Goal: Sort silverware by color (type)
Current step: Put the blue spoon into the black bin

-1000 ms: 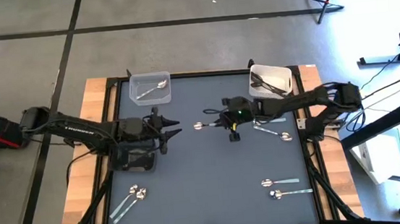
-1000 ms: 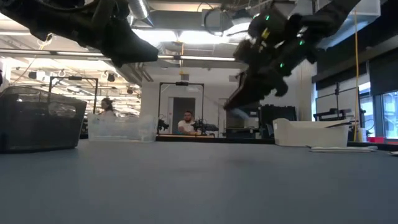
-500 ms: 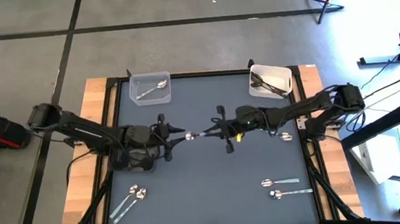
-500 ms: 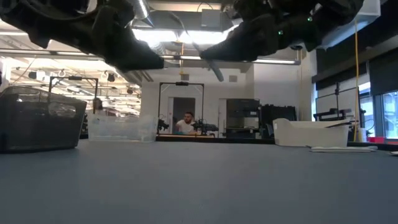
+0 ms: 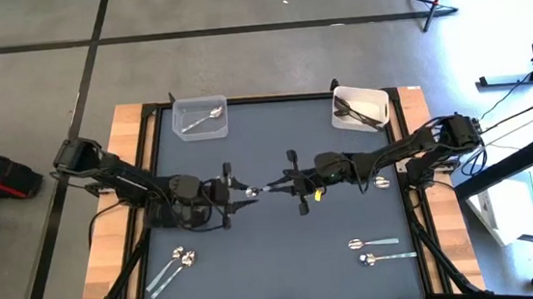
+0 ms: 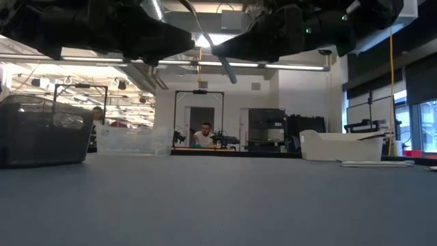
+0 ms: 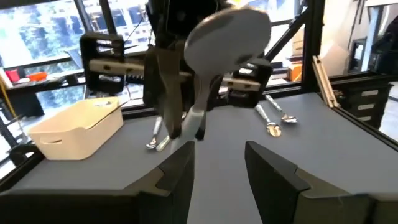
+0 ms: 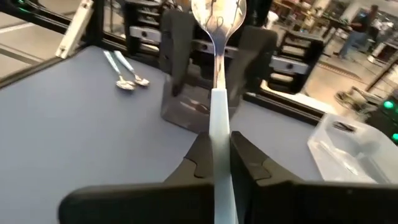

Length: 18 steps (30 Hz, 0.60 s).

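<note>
Above the dark worktop [image 5: 285, 245], a shiny spoon [image 5: 256, 190] is being pinched by the right hand [image 5: 272, 185] and offered between the left hand's [image 5: 241, 192] spread fingers, seemingly a handover, with closing needed next.

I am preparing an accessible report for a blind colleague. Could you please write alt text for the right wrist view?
The right end effector, shut, holds a shiny silver metal spoon by its handle, bowl pointing toward the open left end effector facing it. Below is the dark grey table, with two more silver spoons lying on it and a clear plastic bin at one side.
</note>
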Available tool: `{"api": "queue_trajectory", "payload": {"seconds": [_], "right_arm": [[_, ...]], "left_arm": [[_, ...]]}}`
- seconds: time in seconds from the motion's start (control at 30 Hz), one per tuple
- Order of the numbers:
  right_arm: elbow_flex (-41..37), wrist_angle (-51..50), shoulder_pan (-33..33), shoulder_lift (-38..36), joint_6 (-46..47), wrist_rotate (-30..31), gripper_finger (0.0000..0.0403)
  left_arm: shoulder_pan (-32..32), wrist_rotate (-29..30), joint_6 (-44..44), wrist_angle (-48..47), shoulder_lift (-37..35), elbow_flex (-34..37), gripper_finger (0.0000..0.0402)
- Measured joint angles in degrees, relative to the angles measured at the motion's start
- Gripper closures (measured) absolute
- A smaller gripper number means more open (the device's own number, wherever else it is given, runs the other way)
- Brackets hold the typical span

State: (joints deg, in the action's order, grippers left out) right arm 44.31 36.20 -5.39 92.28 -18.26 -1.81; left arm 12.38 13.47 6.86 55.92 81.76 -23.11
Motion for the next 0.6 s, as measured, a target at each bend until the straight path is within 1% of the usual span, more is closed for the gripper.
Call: {"api": "queue_trajectory", "payload": {"seconds": [0.13,0.27,0.6], "right_arm": [[0.0,4.33,0.0,2.42,0.0,-2.26,0.0394],[0.0,7.38,0.15,4.15,0.0,-1.52,0.0395],[0.39,10.26,0.15,5.2,0.0,-1.99,0.0395]], "left_arm": [[-0.15,0.87,0.34,2.21,1.1,0.0,0.0264],[-0.13,0.82,0.33,4.87,1.89,0.0,0.0264],[-0.13,1.45,-0.66,5.9,1.92,-0.09,0.0264]]}}
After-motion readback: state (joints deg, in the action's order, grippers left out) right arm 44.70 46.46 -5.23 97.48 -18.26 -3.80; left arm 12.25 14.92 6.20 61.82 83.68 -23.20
